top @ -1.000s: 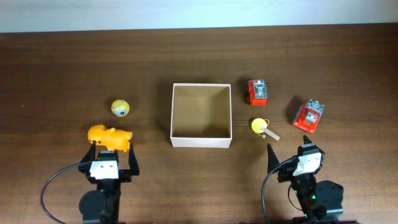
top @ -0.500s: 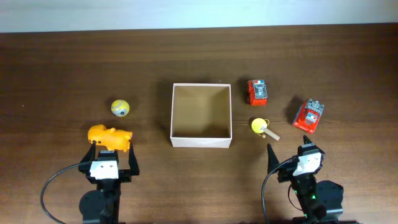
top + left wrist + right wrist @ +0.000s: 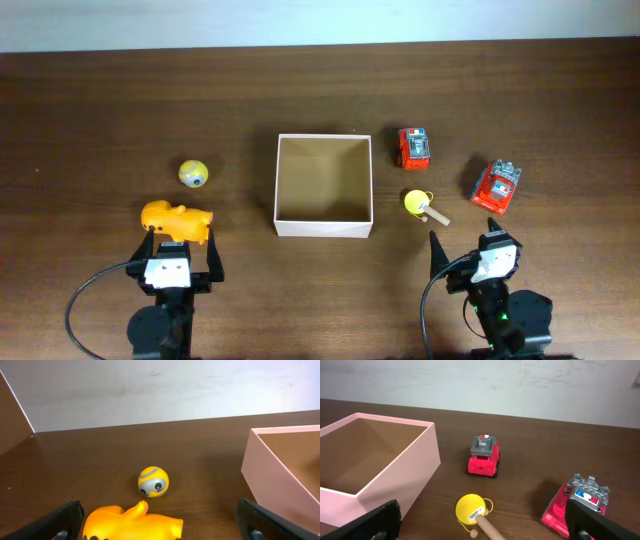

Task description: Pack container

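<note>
The container [image 3: 323, 229], a square open-topped box with white walls and a tan inside, stands mid-table with nothing in it. An orange toy animal [image 3: 176, 219] lies just ahead of my left gripper [image 3: 181, 248], which is open. In the left wrist view the animal [image 3: 132, 522] sits low between the wide jaws, untouched. A yellow-and-grey ball [image 3: 194, 174] rests beyond it. My right gripper [image 3: 470, 250] is open too, with a yellow rattle drum on a wooden handle [image 3: 472, 510] just ahead of it.
A red toy truck [image 3: 414, 147] stands right of the container. A second red vehicle [image 3: 497, 186] lies tilted further right, close to my right gripper's right finger. The container's wall [image 3: 280, 485] rises at the right edge of the left wrist view.
</note>
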Available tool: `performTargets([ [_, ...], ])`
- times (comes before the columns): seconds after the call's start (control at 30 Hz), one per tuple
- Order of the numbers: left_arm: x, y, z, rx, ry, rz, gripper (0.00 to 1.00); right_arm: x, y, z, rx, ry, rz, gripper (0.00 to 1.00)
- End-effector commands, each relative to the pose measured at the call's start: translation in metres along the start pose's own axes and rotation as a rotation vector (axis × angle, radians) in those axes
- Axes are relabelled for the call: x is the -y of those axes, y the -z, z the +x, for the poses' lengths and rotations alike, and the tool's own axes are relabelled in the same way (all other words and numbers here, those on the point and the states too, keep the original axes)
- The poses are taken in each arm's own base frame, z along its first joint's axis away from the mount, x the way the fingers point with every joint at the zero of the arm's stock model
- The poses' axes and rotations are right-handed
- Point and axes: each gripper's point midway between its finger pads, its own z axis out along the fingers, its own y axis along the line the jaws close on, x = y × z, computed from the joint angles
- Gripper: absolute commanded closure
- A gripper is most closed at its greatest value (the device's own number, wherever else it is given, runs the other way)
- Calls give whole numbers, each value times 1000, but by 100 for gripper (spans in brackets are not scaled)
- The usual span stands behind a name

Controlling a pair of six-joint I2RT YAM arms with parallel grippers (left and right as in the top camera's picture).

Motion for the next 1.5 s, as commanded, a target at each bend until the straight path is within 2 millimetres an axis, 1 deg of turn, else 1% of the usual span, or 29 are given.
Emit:
performTargets([
  [0.0,1,0,1,4,-8,5,1,-4,0,2,0,8,-19,1],
  [0.13,1,0,1,4,-8,5,1,-2,0,-2,16,11,-11,1],
  [0.23,1,0,1,4,-8,5,1,-1,0,2,0,8,-1,1],
  [0.5,1,0,1,4,-8,5,1,0,0,2,-1,7,1,1],
  [0.57,1,0,1,4,-8,5,1,4,0,1,2,-24,23,1],
  [0.67,1,0,1,4,-8,5,1,12,3,-6,12,-44,73,1],
  [0.77,1,0,1,4,-8,5,1,13,8,-24,28,-43,81,1],
  [0.8,1,0,1,4,-8,5,1,14,10,-38,15,-44,84,1],
  [0.87,1,0,1,4,-8,5,1,17,11,-52,-26,-47,96,1],
  [0.93,1,0,1,4,-8,5,1,19,9,-70,-87,-51,105,1],
  [1.03,1,0,1,4,-8,5,1,22,0,-99,-217,-60,107,1],
  [1.17,1,0,1,4,-8,5,1,31,-17,-137,-437,-76,124,1],
  [1.23,1,0,1,4,-8,5,1,36,-26,-155,-521,-87,133,1],
  [1.27,1,0,1,4,-8,5,1,38,-30,-162,-554,-90,136,1],
  [1.33,1,0,1,4,-8,5,1,41,-43,-175,-623,-99,130,1],
  [1.37,1,0,1,4,-8,5,1,37,-52,-182,-639,-110,101,1],
  [1.4,1,0,1,4,-8,5,1,32,-59,-184,-664,-123,65,1],
  [1.43,1,0,1,4,-8,5,1,31,-67,-184,-686,-131,51,1],
  [1.47,1,0,1,4,-8,5,1,26,-78,-185,-691,-144,18,1],
])
